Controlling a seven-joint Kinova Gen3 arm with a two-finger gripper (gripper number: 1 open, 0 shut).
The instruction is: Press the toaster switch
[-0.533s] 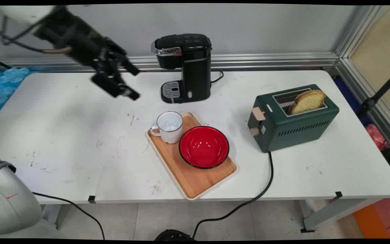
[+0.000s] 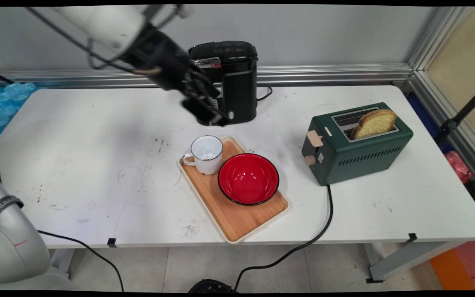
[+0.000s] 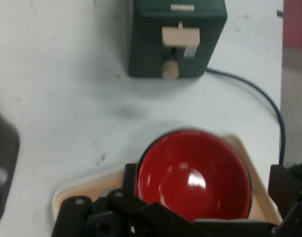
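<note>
On the white surface, a wooden tray holds a white enamel mug left of a red bowl. Black coffee machine sits behind; green toaster with bread slice off right.

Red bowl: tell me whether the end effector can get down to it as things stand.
Probably yes. The end effector hangs above the table beside the coffee maker, and the bowl lies uncovered on the tray; only the mug stands close beside it.

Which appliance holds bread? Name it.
The dark green toaster, right of the wooden tray, holds a bread slice; the black coffee machine holds none.
</note>
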